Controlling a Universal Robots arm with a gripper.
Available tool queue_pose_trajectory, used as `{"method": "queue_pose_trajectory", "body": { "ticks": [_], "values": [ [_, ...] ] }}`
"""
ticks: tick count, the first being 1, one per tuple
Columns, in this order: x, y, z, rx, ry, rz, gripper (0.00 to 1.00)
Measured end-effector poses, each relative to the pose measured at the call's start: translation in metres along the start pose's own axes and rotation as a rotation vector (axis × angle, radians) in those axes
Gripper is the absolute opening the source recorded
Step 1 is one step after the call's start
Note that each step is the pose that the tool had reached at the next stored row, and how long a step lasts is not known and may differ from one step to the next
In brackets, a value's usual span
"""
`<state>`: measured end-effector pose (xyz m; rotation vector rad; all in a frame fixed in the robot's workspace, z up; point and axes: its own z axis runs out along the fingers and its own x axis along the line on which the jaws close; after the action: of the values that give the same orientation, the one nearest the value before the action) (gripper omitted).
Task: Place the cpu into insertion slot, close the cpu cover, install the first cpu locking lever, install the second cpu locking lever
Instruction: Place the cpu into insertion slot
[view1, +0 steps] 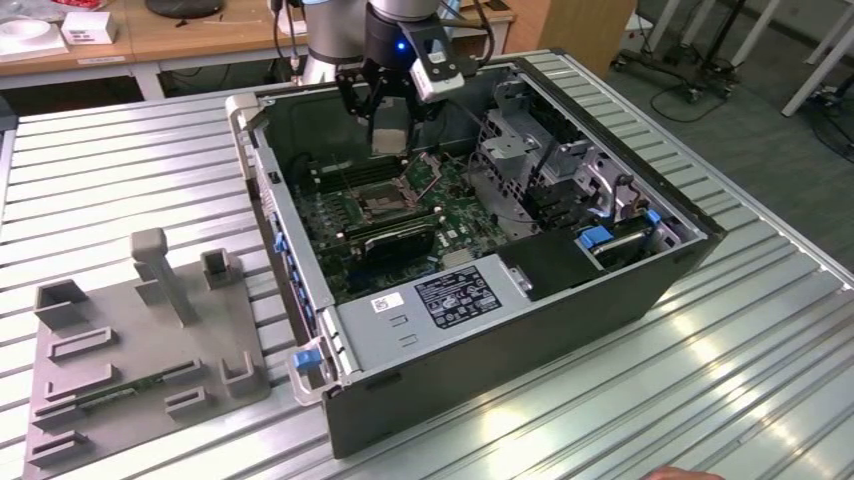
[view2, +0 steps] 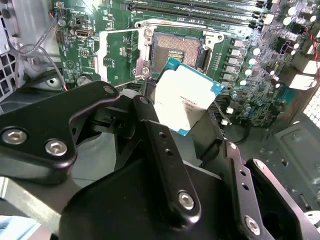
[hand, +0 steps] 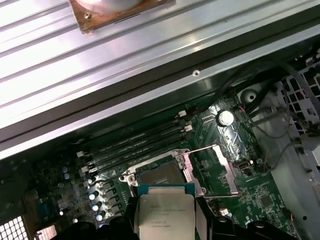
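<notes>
The cpu (view2: 182, 97) is in the air, not seated. It hangs tilted, its silvery-tan top facing the wrist cameras, pinched at two opposite edges by the gripper (view1: 387, 125). The gripper is closed on it, and one of the black fingers (view2: 155, 135) lies right along the chip's edge in the second wrist view. In the first wrist view the cpu (hand: 165, 215) sits just short of the insertion slot (hand: 160, 174), whose pin field is bare and uncovered. In the exterior view the chip (view1: 387, 140) is held clear above the motherboard, over the socket area but apart from it.

None of the four steps shows as finished. The slot (view2: 177, 50) is empty. The cpu cover (view2: 122, 33) is swung open and stands raised just beside the socket, joined to it at the near rim. The locking levers are not fastened over anything (I cannot pick them out with confidence among the thin metal parts around the rim). Placing, closing and both lever steps all remain.

Around this is the open computer case (view1: 534, 330), lying on its side on the slatted metal desk (view1: 134, 160). A grey fixture tray (view1: 134, 340) stands well apart from it, at the exterior view's left.
</notes>
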<state>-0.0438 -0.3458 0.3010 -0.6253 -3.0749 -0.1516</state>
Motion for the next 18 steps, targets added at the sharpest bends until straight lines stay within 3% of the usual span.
{"method": "queue_pose_trajectory", "body": {
  "ticks": [14, 18],
  "values": [
    [0.0, 0.0, 0.0, -0.0001, -0.0003, 0.002, 0.54],
    [0.0, 0.0, 0.0003, -0.0006, -0.0031, 0.032, 0.54]
  ]
}}
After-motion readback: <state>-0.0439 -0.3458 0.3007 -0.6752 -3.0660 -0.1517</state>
